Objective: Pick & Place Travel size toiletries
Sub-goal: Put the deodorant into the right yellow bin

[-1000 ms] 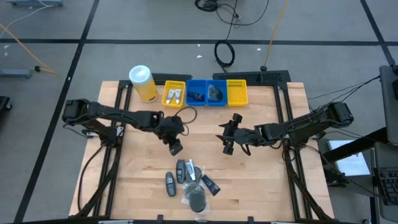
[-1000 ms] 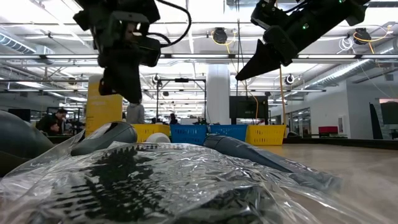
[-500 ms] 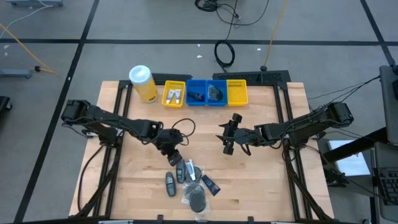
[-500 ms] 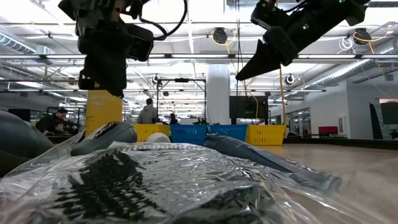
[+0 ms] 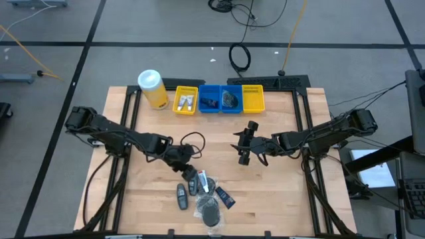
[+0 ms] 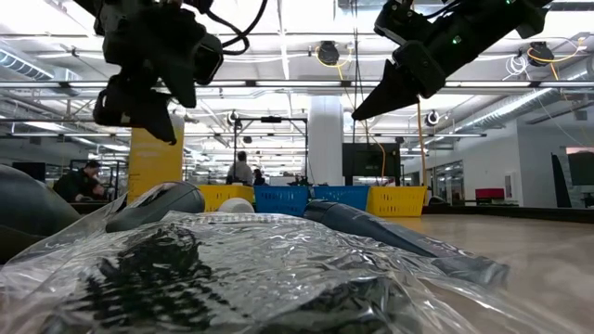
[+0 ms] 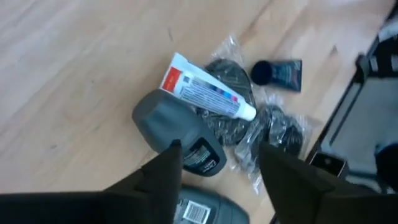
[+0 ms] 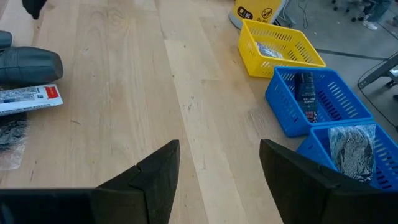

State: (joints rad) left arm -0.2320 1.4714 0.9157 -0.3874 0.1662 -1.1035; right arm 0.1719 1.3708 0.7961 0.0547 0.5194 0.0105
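The left gripper [image 5: 188, 170] has dropped from mid-table toward the front edge and its fingers have spread apart, empty, over the toiletries [image 5: 203, 194]. These lie heaped near the front edge: two grey oval bottles [image 7: 180, 132] lengthwise front to back, black puffs [image 7: 272, 127] in clear wrap, a white tube [image 7: 203, 91] lying slantwise. Yellow and blue bins [image 5: 219, 99] line the back edge. The right gripper [image 5: 247, 153] hangs open mid-table.

A tall yellow canister [image 5: 153, 89] with a white lid stands at the table's [image 5: 292, 192] far edge. Beside it sits a row of bins [image 5: 220, 99]: yellow, blue, blue, yellow. A black cable [image 5: 240, 58] lies coiled on the floor beyond.
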